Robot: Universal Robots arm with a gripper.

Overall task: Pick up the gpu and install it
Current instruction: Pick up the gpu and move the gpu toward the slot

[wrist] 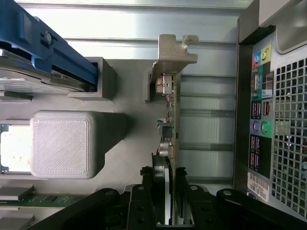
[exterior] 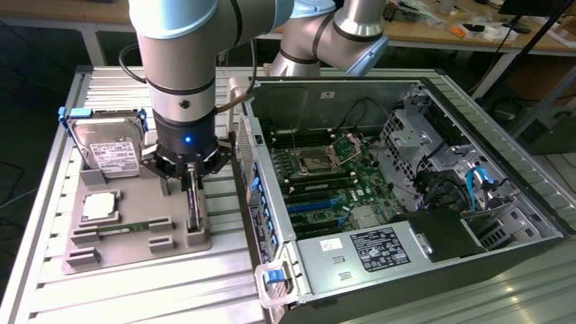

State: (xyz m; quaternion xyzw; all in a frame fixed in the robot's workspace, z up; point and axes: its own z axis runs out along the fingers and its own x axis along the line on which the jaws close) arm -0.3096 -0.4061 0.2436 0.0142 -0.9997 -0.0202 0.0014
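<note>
**Item:** gpu [exterior: 193, 209]. Stands edge-on in a slot of the grey fixture tray [exterior: 135, 260], at 9 o'clock from the open computer case [exterior: 504, 223] in the exterior view. It reads there as a thin dark strip, its lower edge sunk out of sight.

**Gripper** [exterior: 190, 181]: clamped on the card's upper edge, with fingers [wrist: 181, 206] against both faces and the cooler largely covered.

**Silver bracket** [wrist: 173, 50]: exposed.

**Hard drive** [exterior: 106, 150]: at 10 o'clock from the gripper, its far end behind the arm.

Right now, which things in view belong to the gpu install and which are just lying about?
Job: gpu, standing edge-on in the grey holder; gripper, down over it; open computer case.
Lying about: hard drive; processor chip; memory stick.
</note>
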